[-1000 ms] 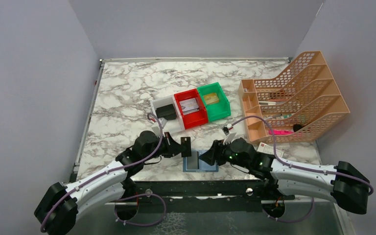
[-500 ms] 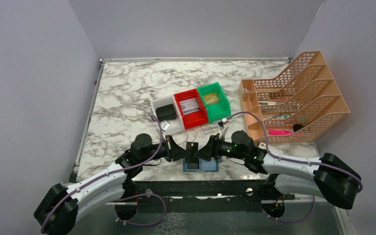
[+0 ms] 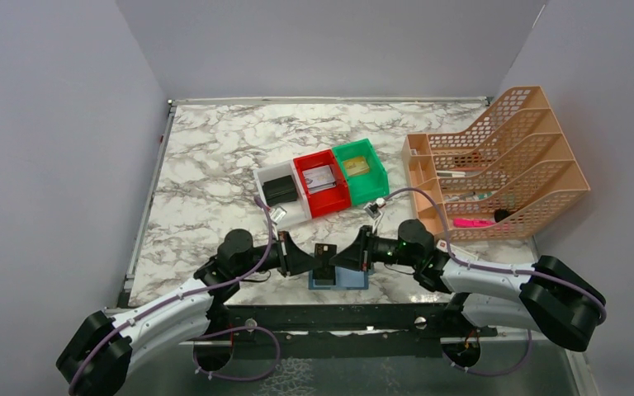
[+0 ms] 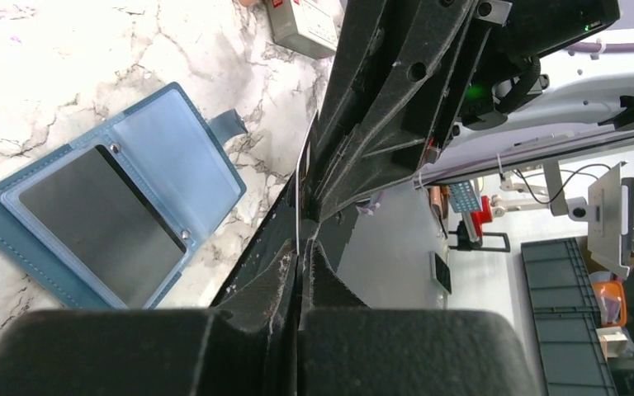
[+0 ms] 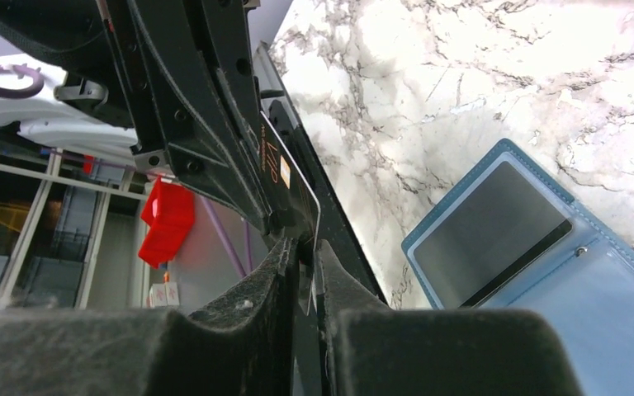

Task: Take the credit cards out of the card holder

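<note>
The teal-blue card holder [image 3: 340, 278] lies open on the marble near the front edge. A dark card [image 4: 99, 219] sits in one of its pockets, also visible in the right wrist view [image 5: 487, 227]. My left gripper [image 3: 307, 256] is shut on a black credit card [image 3: 324, 258] and holds it upright above the holder. The card shows edge-on in the left wrist view [image 4: 299, 194] and with gold lettering in the right wrist view [image 5: 290, 183]. My right gripper [image 3: 340, 256] meets it from the right. Its jaws stand on either side of the card's edge with a narrow gap left.
White [image 3: 278, 190], red [image 3: 323, 182] and green [image 3: 361, 170] bins stand behind the grippers. An orange file rack [image 3: 495, 165] fills the right side. A small white box with a red stripe [image 4: 301, 23] lies right of the holder.
My right gripper has lifted off the card holder and moved left to the raised card. My left gripper has brought the card toward the front edge and slightly to the right, over the holder.
</note>
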